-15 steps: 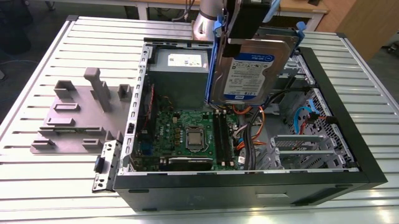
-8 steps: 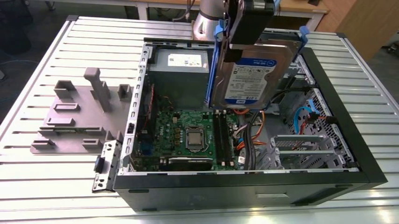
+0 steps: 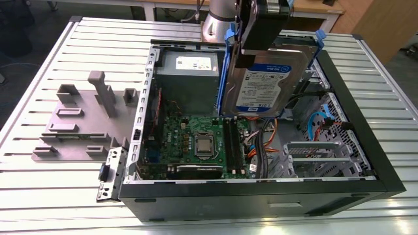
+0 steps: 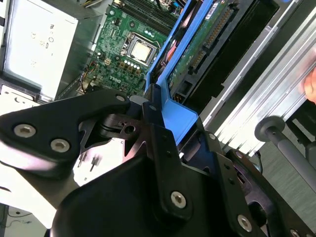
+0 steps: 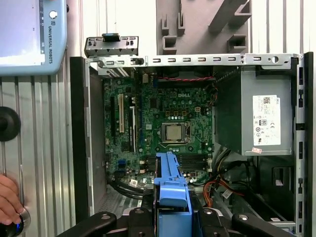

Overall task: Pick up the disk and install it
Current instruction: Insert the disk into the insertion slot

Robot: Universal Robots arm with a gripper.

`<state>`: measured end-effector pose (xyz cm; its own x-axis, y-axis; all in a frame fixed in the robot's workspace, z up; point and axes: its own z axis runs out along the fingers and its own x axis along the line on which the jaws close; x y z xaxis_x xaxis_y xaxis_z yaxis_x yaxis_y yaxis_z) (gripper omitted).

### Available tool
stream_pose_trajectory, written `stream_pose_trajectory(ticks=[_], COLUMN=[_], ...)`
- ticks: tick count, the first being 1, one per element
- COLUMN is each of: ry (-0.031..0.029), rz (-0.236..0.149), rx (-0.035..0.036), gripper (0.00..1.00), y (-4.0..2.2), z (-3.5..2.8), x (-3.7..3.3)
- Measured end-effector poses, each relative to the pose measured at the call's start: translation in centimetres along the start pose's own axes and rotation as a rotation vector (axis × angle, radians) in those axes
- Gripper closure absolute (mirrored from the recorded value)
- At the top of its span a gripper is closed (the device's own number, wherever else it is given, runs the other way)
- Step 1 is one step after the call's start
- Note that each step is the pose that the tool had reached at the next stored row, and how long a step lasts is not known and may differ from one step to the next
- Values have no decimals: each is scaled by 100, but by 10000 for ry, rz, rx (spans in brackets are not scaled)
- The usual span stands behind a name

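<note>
The arm (image 3: 219, 19) reaches in from the far edge of the slatted table (image 3: 52, 196), over the back of the open computer case (image 3: 365, 127); its wrist is turned so that the gripper (image 3: 258, 49) points down into the case. The disk (image 3: 267, 83) hangs from it in the air, nearly upright with a slight tilt, its printed label facing the exterior view; the black gripper body covers the disk's upper edge, and the rest of the drive hangs below it. There the disk sits just to the exterior view's right of the grey power supply box (image 3: 189, 68); its lower edge is over the far end of the green motherboard (image 3: 196, 142); the grey drive bay (image 3: 313, 156) in the near corner is well apart from it.

In the second wrist view the gripper (image 4: 163, 118) is pinched tight on the blue end tab (image 4: 178, 118) of the disk's carrier, a black finger (image 4: 158, 140) pressed flat against it; the disk (image 4: 197, 44) runs away from the jaws along its blue rail, green circuit side showing. In the first wrist view the same blue tab (image 5: 170, 185) stands between the two black fingers of the gripper (image 5: 172, 215), with the motherboard (image 5: 168, 118) beyond it.

A grey fixture plate (image 3: 78, 127) lies on the table at the exterior view's left of the case, well apart from the gripper.
</note>
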<state>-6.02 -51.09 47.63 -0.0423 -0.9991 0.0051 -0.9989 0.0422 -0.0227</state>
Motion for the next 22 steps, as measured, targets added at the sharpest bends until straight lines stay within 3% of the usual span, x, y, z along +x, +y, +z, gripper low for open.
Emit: stream_pose_trajectory(ticks=[22], ry=[0], rz=[1], rx=[0], gripper=[64], y=[0], z=[0], x=[1])
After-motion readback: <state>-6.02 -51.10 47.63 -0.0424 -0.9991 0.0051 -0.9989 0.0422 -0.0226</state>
